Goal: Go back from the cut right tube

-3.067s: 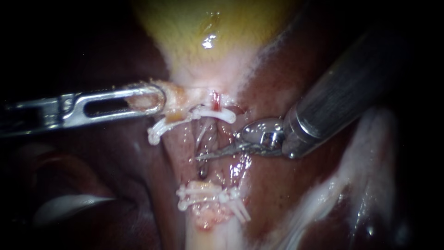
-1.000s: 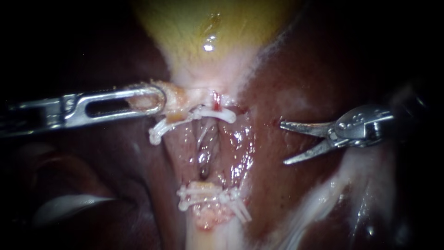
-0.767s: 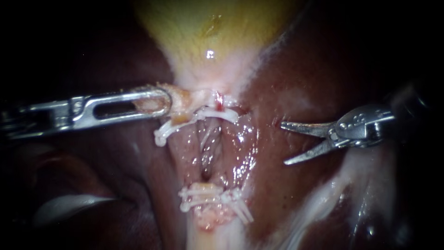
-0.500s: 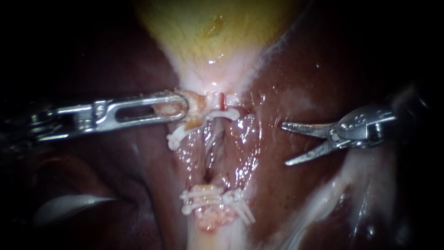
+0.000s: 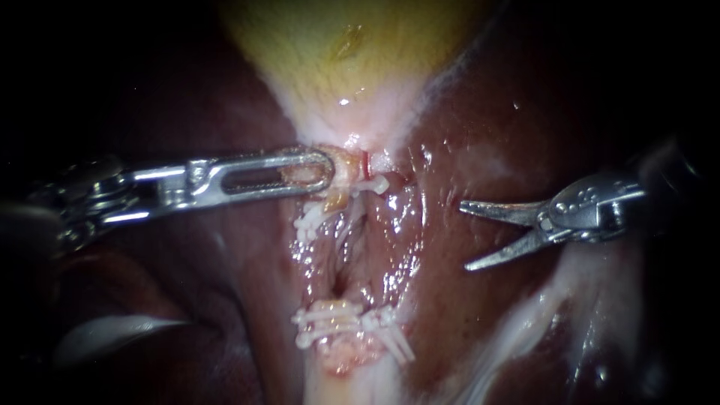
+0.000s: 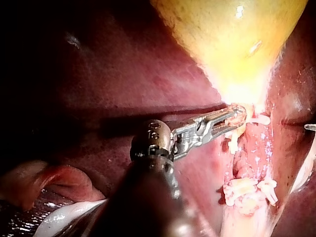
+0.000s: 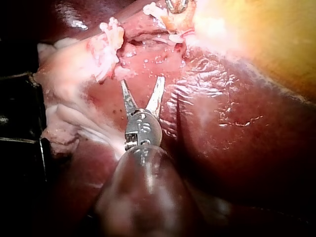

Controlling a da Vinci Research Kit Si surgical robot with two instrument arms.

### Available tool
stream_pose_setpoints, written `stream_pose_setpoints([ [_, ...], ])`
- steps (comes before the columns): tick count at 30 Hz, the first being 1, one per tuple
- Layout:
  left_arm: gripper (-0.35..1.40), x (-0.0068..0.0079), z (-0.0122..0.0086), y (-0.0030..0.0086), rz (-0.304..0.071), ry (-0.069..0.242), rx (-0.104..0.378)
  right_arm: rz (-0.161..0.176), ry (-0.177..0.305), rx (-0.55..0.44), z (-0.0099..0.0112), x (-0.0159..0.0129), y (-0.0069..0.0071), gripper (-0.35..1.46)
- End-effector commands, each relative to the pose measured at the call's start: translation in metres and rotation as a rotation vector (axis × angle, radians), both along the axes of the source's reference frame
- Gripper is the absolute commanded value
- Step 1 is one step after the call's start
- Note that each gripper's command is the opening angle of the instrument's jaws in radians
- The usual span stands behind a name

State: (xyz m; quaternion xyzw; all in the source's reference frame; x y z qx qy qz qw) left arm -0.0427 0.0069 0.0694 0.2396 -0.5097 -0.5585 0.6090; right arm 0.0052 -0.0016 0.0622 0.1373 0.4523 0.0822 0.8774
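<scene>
Three close cameras on one patch of tissue: an endoscope and two wrist views.
The endoscope faces the tissue head-on from close by, with the gallbladder [image 5: 352, 60] at the top, the left instrument [image 5: 319, 169] entering from the left and the right instrument [image 5: 466, 235] from the right. Each wrist camera sits behind its own shaft and looks along it to the jaws. All three views share the clips [image 5: 345, 321] and the gallbladder's narrow end — the right wrist view sees them from its own instrument's side.

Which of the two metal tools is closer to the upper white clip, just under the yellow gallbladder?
Left. The left instrument grips tissue right beside the upper clip; the right instrument hangs open-jawed over the liver, well apart.
</scene>
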Motion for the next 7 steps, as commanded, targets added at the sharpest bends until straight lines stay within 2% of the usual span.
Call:
stream_pose_setpoints([
  [1,-0.35,0.0,-0.0001,0.0,0.0,-0.001,0.0,0.0,0.0,0.0,0.0,0.0,0.0,1.45],
  [7,-0.35,0.0,-0.0002,0.0,0.0,-0.001,0.0,-0.002,0.002,0.002,0.0,0.0,0.0,1.45],
])
